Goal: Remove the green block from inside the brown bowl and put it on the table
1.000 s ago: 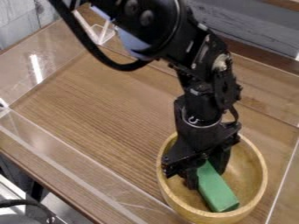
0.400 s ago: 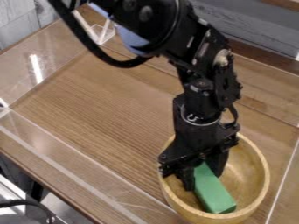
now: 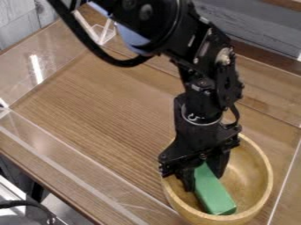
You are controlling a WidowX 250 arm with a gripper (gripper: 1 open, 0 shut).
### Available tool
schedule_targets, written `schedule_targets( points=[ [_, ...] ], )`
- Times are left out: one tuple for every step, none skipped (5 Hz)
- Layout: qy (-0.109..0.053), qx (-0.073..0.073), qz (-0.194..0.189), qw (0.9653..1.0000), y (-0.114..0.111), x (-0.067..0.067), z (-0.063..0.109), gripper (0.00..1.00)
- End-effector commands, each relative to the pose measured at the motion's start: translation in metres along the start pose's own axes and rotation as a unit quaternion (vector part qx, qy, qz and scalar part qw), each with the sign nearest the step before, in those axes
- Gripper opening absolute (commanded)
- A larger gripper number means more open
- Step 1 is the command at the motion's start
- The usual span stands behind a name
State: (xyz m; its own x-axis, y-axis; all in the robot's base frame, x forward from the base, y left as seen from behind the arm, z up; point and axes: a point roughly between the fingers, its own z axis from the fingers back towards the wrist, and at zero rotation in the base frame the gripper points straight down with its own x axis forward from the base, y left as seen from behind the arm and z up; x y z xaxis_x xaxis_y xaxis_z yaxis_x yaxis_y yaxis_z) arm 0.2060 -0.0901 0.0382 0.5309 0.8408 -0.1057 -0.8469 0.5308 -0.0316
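Slid slightly leftward, green block [image 3: 213,192] sits between end effector [image 3: 201,170] fingers

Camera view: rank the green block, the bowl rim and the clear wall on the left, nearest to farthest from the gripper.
Measured from the gripper:
1. Green block, between the fingers, inside the bowl.
2. Bowl rim, ringing the gripper on all sides.
3. Clear wall, far off to the left along the table edge.

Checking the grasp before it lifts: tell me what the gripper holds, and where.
The gripper straddles the green block's upper end inside the brown bowl; a firm hold cannot be told.
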Motion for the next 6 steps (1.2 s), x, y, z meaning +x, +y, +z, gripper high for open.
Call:
schedule_targets(
  points=[
    [-0.006,-0.032,-0.017,0.9993,-0.0101,-0.0003,0.0171,0.0],
    [-0.006,-0.033,-0.02,0.9992,-0.0097,-0.0004,0.0179,0.0],
    [-0.005,-0.033,-0.023,0.9992,-0.0095,-0.0005,0.0187,0.0],
    [-0.004,-0.034,-0.026,0.9991,-0.0091,-0.0005,0.0192,0.0],
    [-0.003,-0.034,-0.029,0.999,-0.0088,-0.0005,0.0196,0.0],
    [-0.003,-0.036,-0.024,0.999,-0.0068,-0.0001,0.0266,0.0]
  ],
)
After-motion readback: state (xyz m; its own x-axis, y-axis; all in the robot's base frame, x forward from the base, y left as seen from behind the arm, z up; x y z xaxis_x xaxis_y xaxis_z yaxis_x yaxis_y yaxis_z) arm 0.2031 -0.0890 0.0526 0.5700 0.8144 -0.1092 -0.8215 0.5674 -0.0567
